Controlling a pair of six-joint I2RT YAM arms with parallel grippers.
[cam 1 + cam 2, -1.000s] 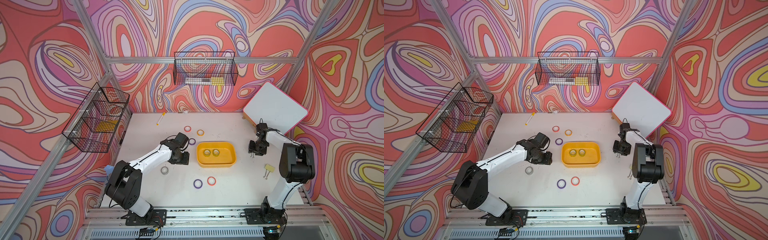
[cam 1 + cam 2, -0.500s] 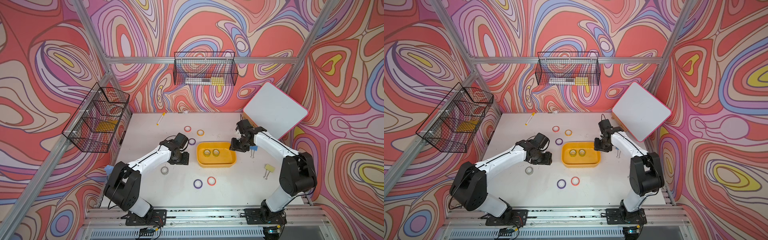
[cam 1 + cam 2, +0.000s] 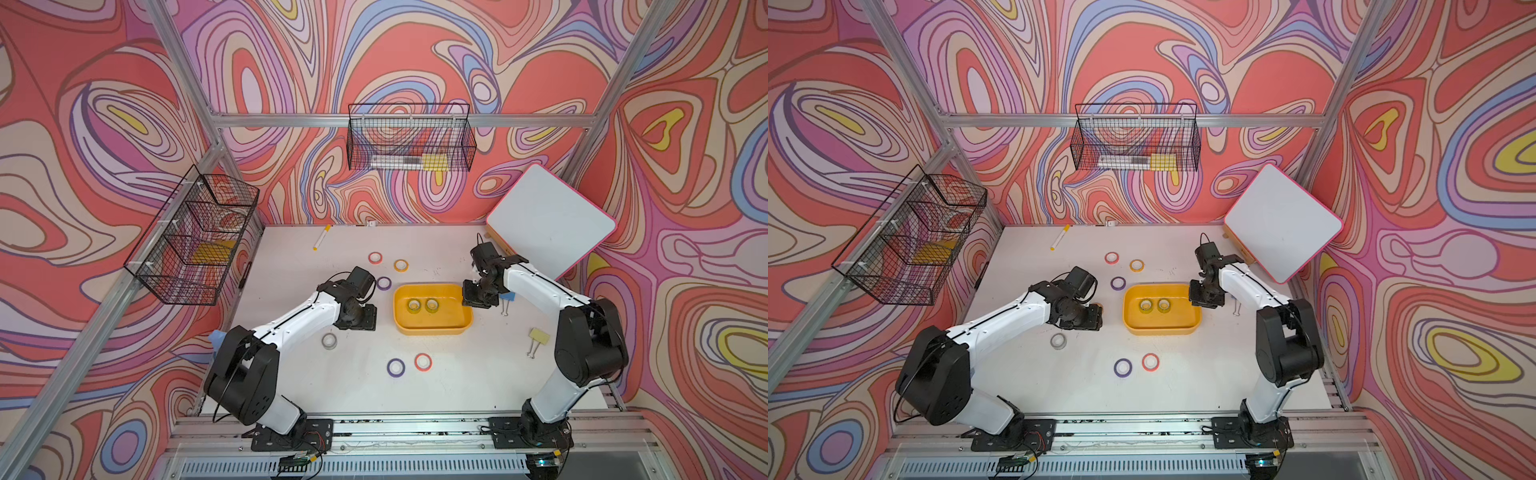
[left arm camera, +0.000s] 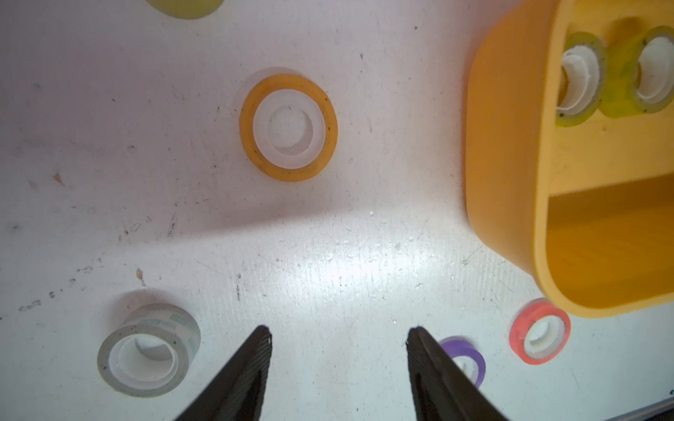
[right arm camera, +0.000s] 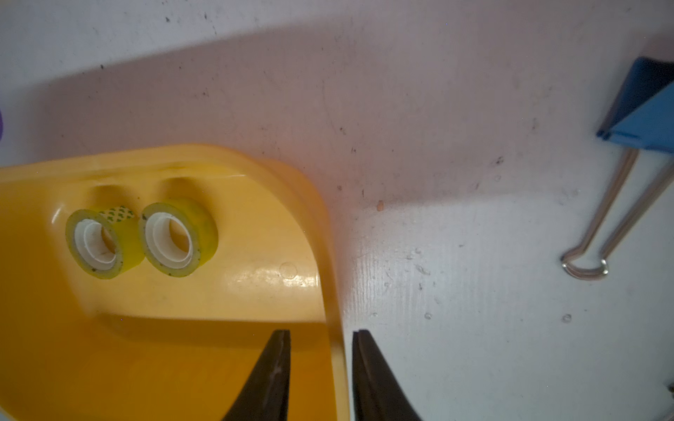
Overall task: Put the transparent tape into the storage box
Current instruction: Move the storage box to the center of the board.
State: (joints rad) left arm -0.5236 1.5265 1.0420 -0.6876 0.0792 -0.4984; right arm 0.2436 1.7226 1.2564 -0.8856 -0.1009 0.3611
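Observation:
The storage box is a shallow yellow tray at mid-table in both top views. Two transparent tape rolls lie inside it. A third transparent tape roll lies on the table left of the tray. My left gripper hovers open between that roll and the tray, with only bare table between its fingers. My right gripper is at the tray's right end, open, with one finger inside the tray wall and one outside; a small gap shows on each side.
Coloured tape rolls lie around the tray: pink, orange and purple behind, purple and red in front. A blue binder clip and a yellow one lie right. A whiteboard leans at back right.
My right arm swung left from the table's right side to the tray's right end, and its jaws narrowed astride the wall. The left arm stayed put.

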